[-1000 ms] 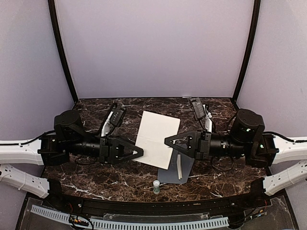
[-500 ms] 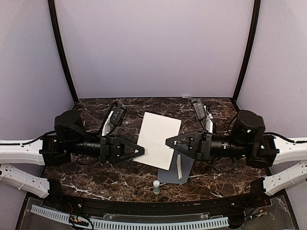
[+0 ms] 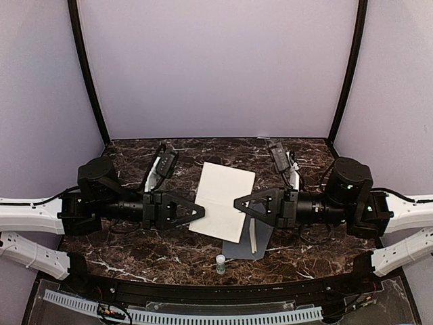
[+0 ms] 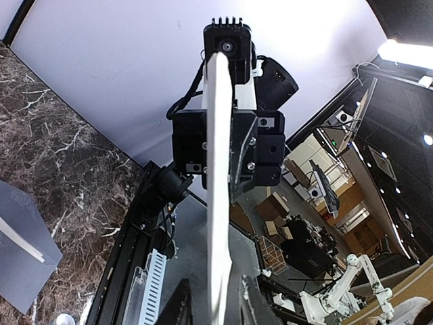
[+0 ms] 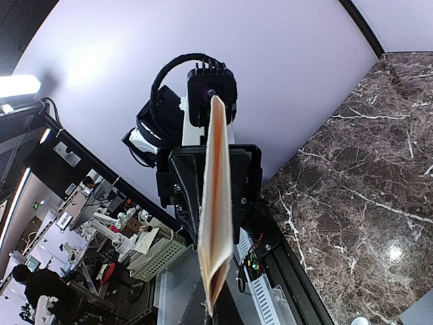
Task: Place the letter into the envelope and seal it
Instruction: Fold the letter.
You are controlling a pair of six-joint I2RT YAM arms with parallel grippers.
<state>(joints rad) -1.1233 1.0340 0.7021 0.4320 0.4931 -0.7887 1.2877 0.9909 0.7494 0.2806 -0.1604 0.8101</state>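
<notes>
The white letter (image 3: 223, 200) hangs in the air between both grippers, creased across its middle. My right gripper (image 3: 237, 202) is shut on its right edge; in the right wrist view the letter (image 5: 216, 203) stands edge-on. My left gripper (image 3: 203, 213) is at the letter's left edge. In the left wrist view the letter (image 4: 218, 169) runs between the fingers (image 4: 179, 305), with a gap on each side. The slate-grey envelope (image 3: 260, 233) lies flat on the table below the right gripper, partly hidden by the letter. It also shows in the left wrist view (image 4: 20, 264).
A white strip (image 3: 252, 237) lies on the envelope. A small glue bottle (image 3: 220, 264) stands near the table's front edge. The dark marble table (image 3: 135, 250) is walled by lilac panels at the back and sides.
The left gripper has moved slightly right, further over the letter's left edge. The letter and the right gripper have shifted only a little.
</notes>
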